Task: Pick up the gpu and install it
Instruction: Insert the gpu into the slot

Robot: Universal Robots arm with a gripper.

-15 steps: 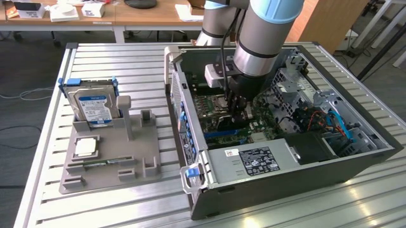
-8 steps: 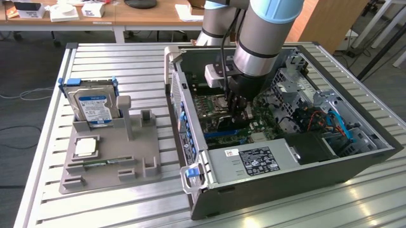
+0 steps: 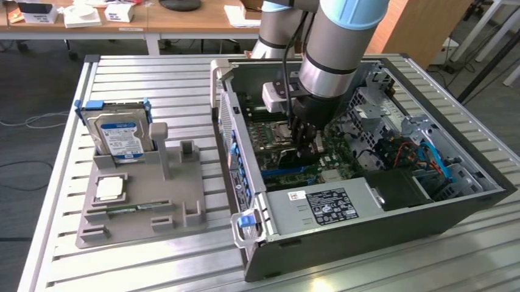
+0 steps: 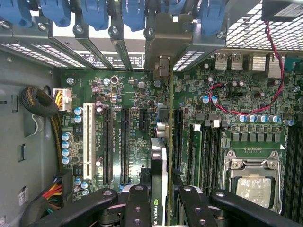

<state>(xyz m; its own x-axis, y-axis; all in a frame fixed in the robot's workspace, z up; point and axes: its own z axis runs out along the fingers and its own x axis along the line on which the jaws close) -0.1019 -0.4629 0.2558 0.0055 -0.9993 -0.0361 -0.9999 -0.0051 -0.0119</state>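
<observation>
The gpu (image 4: 159, 158) is being held edge-on, clenched in the claw (image 4: 162, 198), inside the open computer case (image 3: 366, 225) on the bench (image 3: 146, 267), above the motherboard (image 4: 128, 94), bracket end toward the rear slots.

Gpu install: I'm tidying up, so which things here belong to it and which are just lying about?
Job: gpu, pincer shut on it, motherboard, computer case.
Lying about: hard drive, memory stick, grey parts holder.

Green motherboard (image 4: 132, 94), black gpu (image 4: 158, 165) with a silvery bracket (image 4: 163, 40), blue slot clips (image 4: 94, 12), and a silver hard drive (image 3: 119, 135) with a blue label.
</observation>
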